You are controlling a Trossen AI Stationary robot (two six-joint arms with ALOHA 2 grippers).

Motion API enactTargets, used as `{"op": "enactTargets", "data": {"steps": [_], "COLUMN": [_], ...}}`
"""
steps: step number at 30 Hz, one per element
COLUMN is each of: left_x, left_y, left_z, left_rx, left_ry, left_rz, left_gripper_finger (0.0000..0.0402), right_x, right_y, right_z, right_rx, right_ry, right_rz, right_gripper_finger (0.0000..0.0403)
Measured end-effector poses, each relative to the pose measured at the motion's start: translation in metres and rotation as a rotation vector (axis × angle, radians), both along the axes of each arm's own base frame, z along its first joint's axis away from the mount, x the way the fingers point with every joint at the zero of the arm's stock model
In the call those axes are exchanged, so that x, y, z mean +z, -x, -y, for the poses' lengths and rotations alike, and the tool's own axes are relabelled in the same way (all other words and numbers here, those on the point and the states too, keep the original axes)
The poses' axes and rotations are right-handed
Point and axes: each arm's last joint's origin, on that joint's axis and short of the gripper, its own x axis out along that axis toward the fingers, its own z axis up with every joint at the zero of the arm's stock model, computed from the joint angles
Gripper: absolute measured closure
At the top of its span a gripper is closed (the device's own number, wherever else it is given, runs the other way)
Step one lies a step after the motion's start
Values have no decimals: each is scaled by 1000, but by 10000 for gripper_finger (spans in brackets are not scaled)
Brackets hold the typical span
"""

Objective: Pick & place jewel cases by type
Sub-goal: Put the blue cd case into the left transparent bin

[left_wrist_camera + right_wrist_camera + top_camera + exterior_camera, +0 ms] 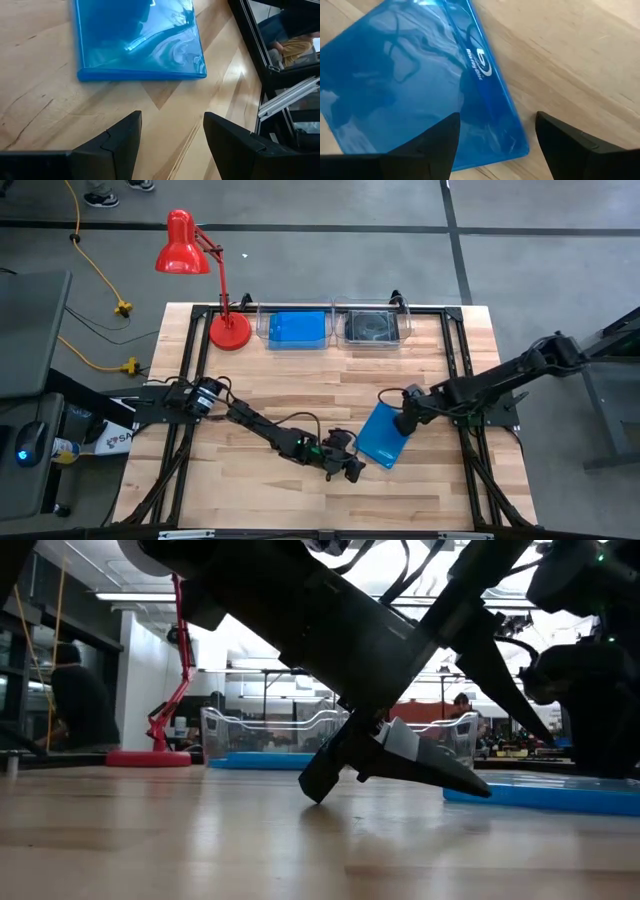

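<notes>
At the back of the bench (pixel 300 390), your bins (pixel 297 328) already hold cases. One blue case (pixel 380 435) remains; both end effectors, left (pixel 350 468) and right (pixel 404 423), sit spread beside it.

Grey floor (pixel 330 205), yellow cable (pixel 95 270), red lamp (pixel 185 250).

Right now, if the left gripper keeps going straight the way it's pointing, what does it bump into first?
Probably the blue jewel case lying flat on the table. The left gripper, open, points at its near edge with only bare wood between.
</notes>
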Motion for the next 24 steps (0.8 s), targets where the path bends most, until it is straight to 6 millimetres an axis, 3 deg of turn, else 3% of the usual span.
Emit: {"op": "enactTargets", "data": {"steps": [24], "left_x": [-6], "left_y": [0], "left_z": [-13], "left_rx": [-11], "left_ry": [-65], "left_rz": [-74], "left_gripper_finger": [188], "right_x": [-3], "right_y": [-7], "right_z": [-35], "right_rx": [-16], "right_ry": [-77], "right_rz": [111], "right_gripper_finger": [159]}}
